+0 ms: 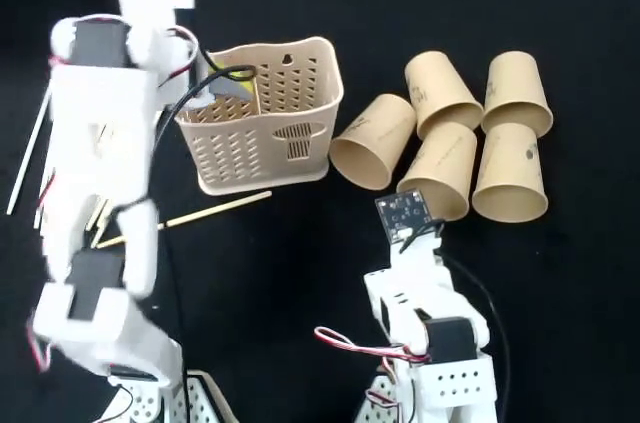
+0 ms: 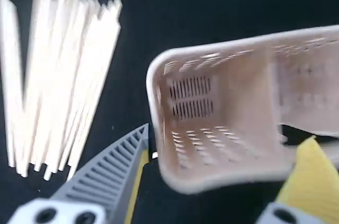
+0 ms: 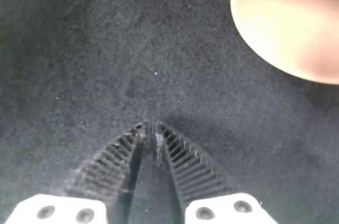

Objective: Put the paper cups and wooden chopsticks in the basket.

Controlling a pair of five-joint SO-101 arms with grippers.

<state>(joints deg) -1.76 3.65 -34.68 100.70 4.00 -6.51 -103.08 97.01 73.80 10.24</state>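
Left arm [image 1: 100, 153]: stretched along the table's left side. Left gripper [image 2: 228, 134]: jaws spread wide, the end of the basket [image 1: 265, 123] between them.
Right arm [image 1: 425, 328]: folded low. Right gripper [image 3: 153, 127]: closed, empty, over black table [image 3: 79, 49] near one cup's mouth [image 3: 288, 28].
High view: five paper cups [image 1: 443, 168] lie on their sides right of the basket; one chopstick [image 1: 190, 215] lies in front of it.
Left wrist view: chopsticks [image 2: 58, 75] fanned beside the basket.

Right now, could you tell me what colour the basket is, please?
The basket is pale beige with slotted walls, clearest in the high view.
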